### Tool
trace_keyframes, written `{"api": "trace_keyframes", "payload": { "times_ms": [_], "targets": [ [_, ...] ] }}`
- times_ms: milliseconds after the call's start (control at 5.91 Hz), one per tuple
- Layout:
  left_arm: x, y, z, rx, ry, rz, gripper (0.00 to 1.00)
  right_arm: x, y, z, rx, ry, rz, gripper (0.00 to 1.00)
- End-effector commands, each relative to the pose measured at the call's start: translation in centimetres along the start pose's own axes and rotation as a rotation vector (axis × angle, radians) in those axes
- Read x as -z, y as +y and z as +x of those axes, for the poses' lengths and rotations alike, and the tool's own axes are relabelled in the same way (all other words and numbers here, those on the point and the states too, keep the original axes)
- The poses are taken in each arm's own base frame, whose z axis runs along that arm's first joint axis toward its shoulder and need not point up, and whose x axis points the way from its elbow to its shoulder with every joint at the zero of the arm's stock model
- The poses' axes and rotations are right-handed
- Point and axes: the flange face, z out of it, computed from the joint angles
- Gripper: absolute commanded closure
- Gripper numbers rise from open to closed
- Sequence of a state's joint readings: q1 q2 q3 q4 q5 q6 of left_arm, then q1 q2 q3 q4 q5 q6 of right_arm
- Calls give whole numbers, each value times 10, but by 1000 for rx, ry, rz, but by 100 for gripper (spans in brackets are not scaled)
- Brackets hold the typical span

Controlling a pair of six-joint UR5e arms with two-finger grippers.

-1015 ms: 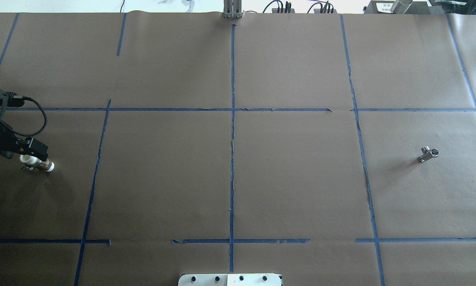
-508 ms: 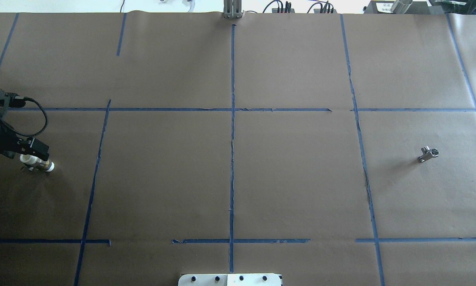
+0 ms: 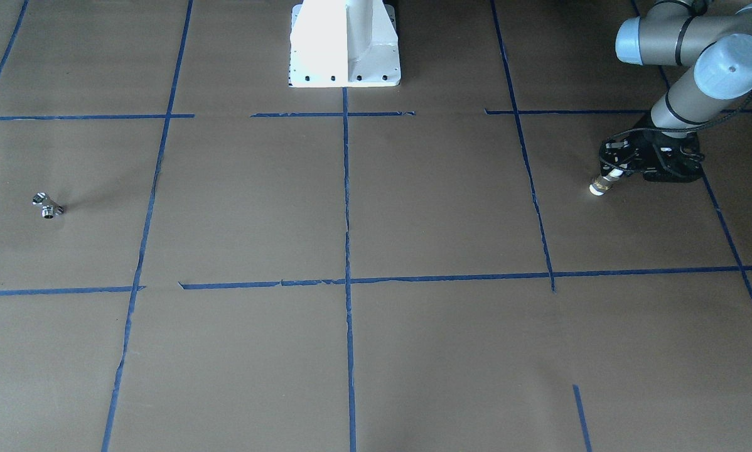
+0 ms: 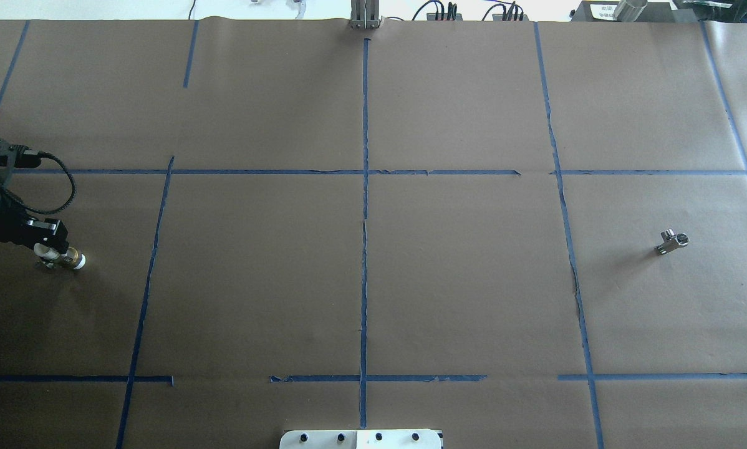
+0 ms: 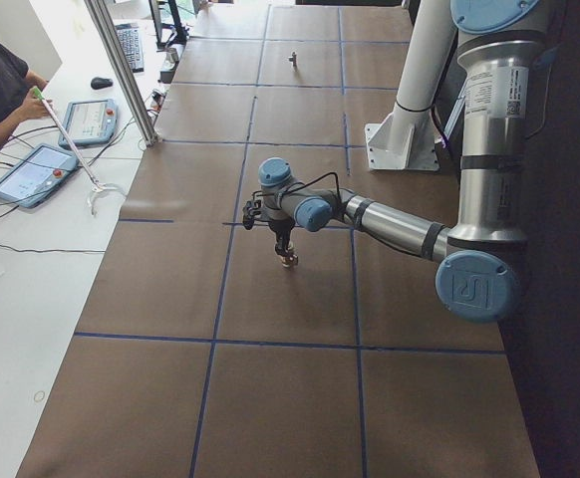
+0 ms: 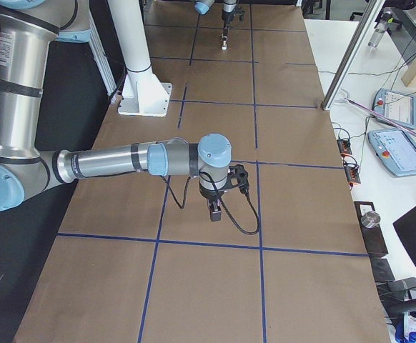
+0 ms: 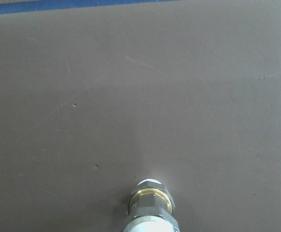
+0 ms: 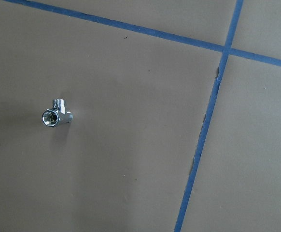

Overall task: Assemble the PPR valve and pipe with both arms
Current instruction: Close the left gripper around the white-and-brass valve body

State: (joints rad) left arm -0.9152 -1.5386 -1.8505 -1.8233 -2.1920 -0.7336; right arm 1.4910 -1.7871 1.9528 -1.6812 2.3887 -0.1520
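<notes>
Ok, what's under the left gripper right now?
A white pipe piece with a brass nut, over the brown paper. The left gripper covers its upper end, so whether it's gripped can't be seen.

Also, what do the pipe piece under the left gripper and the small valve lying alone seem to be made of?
Pipe piece: the white body looks like matte plastic, probably PPR; the yellow ring near its end shines like brass. Valve: bright silver highlights suggest chromed or polished metal; which alloy cannot be told.
</notes>
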Motion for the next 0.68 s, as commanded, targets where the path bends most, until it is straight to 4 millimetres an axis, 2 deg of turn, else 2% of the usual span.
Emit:
{"api": "trace_keyframes", "payload": {
  "times_ms": [0,169,338,508],
  "targets": [
    [4,0,3,-3,1,8,100,-1,-1,-2,2,-17,0,0],
    [6,-1,5,-5,4,12,100,-1,0,-2,1,-17,-1,0],
    [20,-1,19,-13,22,29,100,-1,-1,-3,0,-18,1,0],
    [36,-15,49,37,60,59,100,-1,-1,-3,1,-19,-1,0]
  ]
}}
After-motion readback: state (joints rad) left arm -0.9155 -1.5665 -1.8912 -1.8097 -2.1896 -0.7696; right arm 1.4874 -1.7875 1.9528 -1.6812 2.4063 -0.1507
